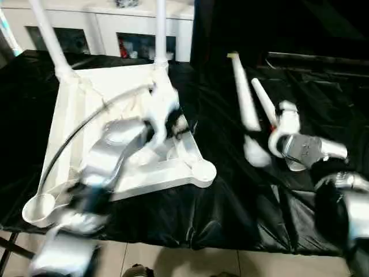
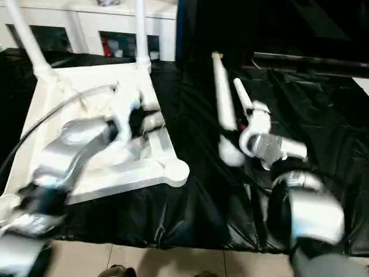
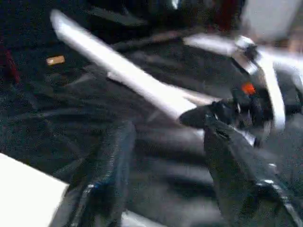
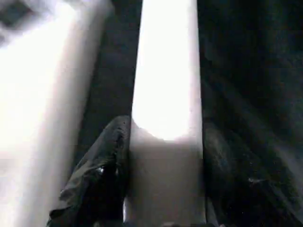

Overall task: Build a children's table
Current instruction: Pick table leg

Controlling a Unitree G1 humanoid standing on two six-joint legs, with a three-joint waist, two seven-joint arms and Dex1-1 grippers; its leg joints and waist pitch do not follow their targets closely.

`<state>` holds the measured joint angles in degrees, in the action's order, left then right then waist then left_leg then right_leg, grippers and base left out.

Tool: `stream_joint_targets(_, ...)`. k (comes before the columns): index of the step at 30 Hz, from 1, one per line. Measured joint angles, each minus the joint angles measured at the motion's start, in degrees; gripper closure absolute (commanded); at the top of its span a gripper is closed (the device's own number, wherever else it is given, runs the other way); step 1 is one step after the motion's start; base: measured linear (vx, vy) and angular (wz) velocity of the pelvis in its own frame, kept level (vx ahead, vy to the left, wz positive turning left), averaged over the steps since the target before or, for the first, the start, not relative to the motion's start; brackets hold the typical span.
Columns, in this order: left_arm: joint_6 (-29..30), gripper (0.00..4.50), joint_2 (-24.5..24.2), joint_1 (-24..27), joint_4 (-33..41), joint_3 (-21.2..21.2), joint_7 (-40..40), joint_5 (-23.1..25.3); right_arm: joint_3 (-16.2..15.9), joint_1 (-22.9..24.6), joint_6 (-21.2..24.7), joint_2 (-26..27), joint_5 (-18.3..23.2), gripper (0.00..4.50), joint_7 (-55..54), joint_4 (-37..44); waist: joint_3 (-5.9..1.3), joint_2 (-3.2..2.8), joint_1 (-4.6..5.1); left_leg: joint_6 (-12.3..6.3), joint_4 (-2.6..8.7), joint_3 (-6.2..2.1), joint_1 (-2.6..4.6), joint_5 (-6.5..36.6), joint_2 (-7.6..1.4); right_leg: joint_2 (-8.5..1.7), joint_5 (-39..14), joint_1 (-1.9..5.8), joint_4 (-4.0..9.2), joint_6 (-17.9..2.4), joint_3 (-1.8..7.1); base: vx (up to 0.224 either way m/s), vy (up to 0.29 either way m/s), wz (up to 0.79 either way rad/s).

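The children's table lies as a white ribbed top [image 1: 109,81] upside down on the black cloth, with two legs [image 1: 49,34] [image 1: 160,29] standing in its far corner sockets. The near sockets [image 1: 203,170] [image 1: 37,206] are empty. Two loose legs [image 1: 245,98] [image 1: 264,101] lie on the cloth to the right. My right gripper [image 1: 277,130] is shut on the loose leg [image 4: 165,71] nearer the tabletop, a finger on each side. Hovering over the top's right edge, my left gripper [image 1: 173,124] is open and holds nothing [image 3: 165,165]. Its wrist view faces the loose legs [image 3: 128,75].
A black cable [image 1: 75,135] arcs over the tabletop to my left arm. The white glass-door cabinet [image 1: 104,29] stands behind the black-draped table [image 1: 230,202]. That table's front edge drops to tiled floor [image 1: 190,259] just below my arms.
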<state>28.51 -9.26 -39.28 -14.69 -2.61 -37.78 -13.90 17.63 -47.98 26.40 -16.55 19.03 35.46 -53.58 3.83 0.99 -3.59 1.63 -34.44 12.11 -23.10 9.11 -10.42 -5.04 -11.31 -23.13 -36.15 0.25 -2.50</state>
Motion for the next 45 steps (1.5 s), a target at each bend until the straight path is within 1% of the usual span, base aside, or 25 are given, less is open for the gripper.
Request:
stream_joint_targets(2,1.8,1.49,1.8,-0.5,-1.4,1.5,1.2,-2.2,-0.3,3.5,-0.1,1.7,2.9,2.62,3.9,8.3,-0.02,-0.04,-0.36,-0.11,0.00,-0.01,-0.02,-0.1,-0.07,0.06,0.0,-0.02,0.04,0.0,-0.03,0.000,0.000,0.00)
stream_joint_targets(3,2.6,1.49,3.2,-1.2,-2.7,2.8,2.4,-3.5,-1.0,6.0,0.4,2.6,4.9,2.62,6.3,13.6,-0.02,-0.05,-0.89,-0.13,0.00,-0.01,-0.05,-0.1,-0.12,0.10,0.0,-0.02,0.06,0.0,-0.05,0.000,0.000,0.00)
stream_joint_targets(4,3.0,1.31,3.9,-1.8,-3.5,3.8,3.3,-4.5,-1.8,7.5,1.1,3.1,6.3,2.62,7.8,16.9,-0.01,-0.06,-1.13,-0.14,-0.02,-0.01,-0.05,0.0,-0.13,0.11,0.0,-0.02,0.07,0.0,-0.05,0.000,0.000,0.00)
stream_joint_targets(5,3.6,1.31,5.0,-2.6,-4.6,5.1,4.4,-5.7,-2.4,9.4,2.3,3.7,8.1,2.62,9.6,20.8,-0.01,-0.06,-1.53,-0.14,-0.02,-0.01,-0.05,-0.1,-0.16,0.11,0.0,-0.01,0.07,0.0,-0.06,0.000,0.000,0.00)
stream_joint_targets(6,4.0,1.16,5.5,-3.3,-5.4,6.4,5.4,-6.8,-3.4,10.7,3.5,4.6,9.8,2.62,11.3,23.8,-0.01,-0.08,-1.64,-0.14,-0.04,-0.01,-0.03,-0.1,-0.17,0.11,0.0,0.00,0.07,0.0,-0.06,0.000,0.000,0.00)
stream_joint_targets(9,4.7,1.03,7.9,-5.2,-7.0,9.6,7.3,-9.9,-5.6,14.3,6.2,4.7,13.1,2.62,14.0,30.9,-0.01,-0.12,-2.16,-0.12,-0.04,-0.02,-0.02,0.0,-0.15,0.06,0.0,0.11,0.10,0.0,-0.12,0.000,0.000,0.00)
stream_joint_targets(12,6.0,0.93,9.3,-6.5,-6.6,13.7,8.7,-12.8,-6.4,17.2,7.4,4.2,14.2,2.63,16.2,34.8,-0.01,-0.13,-2.24,-0.12,-0.04,0.01,0.05,0.0,-0.11,-0.04,0.0,0.25,0.14,-0.1,-0.16,0.000,0.000,0.00)
stream_joint_targets(14,7.0,0.93,9.9,-6.6,-6.1,14.7,8.8,-14.4,-6.8,18.4,7.8,4.3,14.2,2.63,16.5,36.3,-0.01,-0.12,-2.19,-0.12,-0.04,0.01,0.05,0.0,-0.08,-0.08,0.0,0.25,0.15,-0.1,-0.17,0.000,0.000,0.00)
stream_joint_targets(17,7.8,0.93,10.3,-6.6,-5.2,14.5,8.9,-14.7,-9.0,19.0,8.4,4.6,14.1,2.63,17.6,37.8,-0.01,-0.13,-2.05,-0.11,-0.02,0.01,0.05,0.0,-0.08,-0.08,0.1,0.23,0.15,0.0,-0.17,0.000,0.000,0.00)
stream_joint_targets(18,8.3,0.93,10.6,-6.6,-5.2,14.1,9.4,-14.8,-11.0,19.4,8.8,5.2,14.2,2.63,18.0,40.0,-0.01,-0.12,-1.86,-0.11,-0.01,-0.03,0.04,0.0,-0.08,-0.07,0.1,0.23,0.15,0.0,-0.19,0.000,0.000,0.00)
stream_joint_targets(19,8.7,0.93,11.1,-6.5,-5.2,13.9,9.4,-15.1,-11.5,19.6,9.0,5.3,14.1,2.63,17.7,41.2,-0.01,-0.12,-1.84,-0.11,0.01,-0.03,0.04,-0.1,-0.08,-0.07,0.1,0.22,0.16,0.0,-0.20,0.000,0.000,0.00)
stream_joint_targets(24,9.9,0.93,11.1,-6.4,-4.2,13.7,9.3,-16.1,-11.8,20.6,9.8,4.6,14.1,2.64,17.2,43.8,-0.01,-0.11,-1.75,-0.11,0.04,-0.03,-0.02,-0.1,-0.08,-0.07,0.1,0.21,0.29,0.0,-0.21,0.000,0.000,0.00)
stream_joint_targets(25,10.2,0.64,11.2,-6.4,-3.9,13.9,9.2,-16.7,-11.8,20.6,9.9,4.5,14.2,2.64,17.2,44.2,-0.01,-0.11,-1.73,-0.11,0.03,-0.03,-0.02,-0.1,-0.08,-0.07,0.1,0.22,0.33,0.0,-0.20,0.000,0.000,0.00)
stream_joint_targets(29,10.3,0.52,11.3,-6.4,-3.8,14.0,10.7,-16.4,-12.1,20.6,9.9,4.2,14.1,2.64,17.1,44.5,0.00,-0.11,-1.64,-0.11,0.04,-0.03,-0.05,0.0,-0.06,-0.07,0.1,0.23,0.40,0.0,-0.20,0.000,0.000,0.00)
stream_joint_targets(30,10.1,0.21,11.5,-6.5,-4.0,14.1,12.2,-16.1,-12.5,20.6,9.9,4.0,13.8,2.64,16.4,44.6,0.00,-0.11,-1.67,-0.11,0.04,-0.03,-0.05,0.0,-0.06,-0.07,0.1,0.24,0.41,0.0,-0.20,0.000,0.000,0.00)
stream_joint_targets(33,9.6,0.09,12.3,-7.9,-5.7,15.5,18.0,-14.5,-13.3,20.6,8.9,4.7,11.0,2.64,12.6,45.6,0.00,-0.10,-1.59,-0.11,0.04,-0.03,-0.06,0.0,-0.05,-0.07,0.1,0.22,0.42,0.0,-0.19,0.000,0.000,0.00)
stream_joint_targets(34,9.4,0.43,12.4,-8.1,-6.0,16.0,19.6,-14.4,-14.2,20.6,7.9,4.7,9.4,2.64,11.2,46.2,0.00,-0.10,-1.58,-0.11,0.04,-0.03,-0.05,0.0,-0.06,-0.07,0.1,0.23,0.41,0.0,-0.20,0.000,0.000,0.00)
stream_joint_targets(35,9.4,0.50,12.9,-8.4,-6.4,16.6,21.4,-14.2,-15.5,20.5,6.9,4.9,7.3,2.64,9.5,46.9,0.00,-0.10,-1.46,-0.11,0.05,-0.03,-0.05,0.0,-0.06,-0.06,0.1,0.22,0.41,0.0,-0.19,0.000,0.000,0.00)
stream_joint_targets(36,9.1,0.47,13.7,-8.8,-6.7,17.8,24.6,-13.9,-17.5,20.4,5.2,5.5,3.9,2.64,6.6,47.4,0.00,-0.10,-1.30,-0.11,0.06,-0.03,-0.04,-0.1,-0.06,-0.05,0.1,0.20,0.41,0.0,-0.19,0.000,0.000,0.00)
stream_joint_targets(37,8.8,0.48,14.3,-8.9,-6.9,18.6,26.4,-13.9,-18.8,20.4,4.3,6.0,1.8,2.64,4.8,47.7,0.00,-0.10,-1.28,-0.10,0.08,-0.04,-0.05,-0.1,-0.06,-0.05,0.1,0.18,0.41,0.1,-0.19,0.000,0.000,0.00)
stream_joint_targets(38,8.7,0.69,14.7,-8.9,-7.0,19.3,28.1,-13.9,-19.8,20.4,3.9,6.7,0.2,2.64,3.2,48.1,0.00,-0.09,-1.29,-0.10,0.13,-0.04,-0.05,-0.1,-0.06,-0.05,0.1,0.18,0.44,0.1,-0.19,0.000,0.000,0.00)
stream_joint_targets(39,8.6,0.69,15.0,-8.9,-7.2,19.9,29.5,-13.9,-20.7,20.4,3.5,7.2,-1.4,2.64,1.9,48.5,0.01,-0.09,-1.35,-0.10,0.14,-0.04,-0.05,-0.1,-0.06,-0.04,0.1,0.16,0.45,0.1,-0.19,0.000,0.000,0.00)
stream_joint_targets(40,8.5,1.01,15.2,-8.9,-7.2,20.3,30.4,-13.9,-21.4,20.4,3.2,7.5,-2.3,2.64,1.0,48.9,0.01,-0.09,-1.39,-0.10,0.15,-0.04,-0.06,-0.1,-0.06,-0.04,0.1,0.16,0.47,0.1,-0.20,0.000,0.000,0.00)
stream_joint_targets(43,6.9,0.95,16.4,-8.9,-7.3,21.4,33.6,-13.9,-23.7,20.4,2.2,9.1,-6.0,2.64,-3.0,49.3,0.01,-0.09,-1.38,-0.10,0.19,-0.04,-0.10,-0.1,-0.06,-0.03,0.1,0.18,0.63,0.2,-0.19,0.000,0.000,0.00)
stream_joint_targets(45,6.5,1.30,16.5,-8.9,-7.3,22.0,35.2,-13.9,-24.7,20.4,2.1,10.3,-7.1,2.64,-5.2,49.4,0.01,-0.09,-1.40,-0.11,0.23,-0.04,-0.15,0.0,-0.06,-0.01,0.2,0.19,0.82,0.3,-0.18,0.000,0.000,0.00)
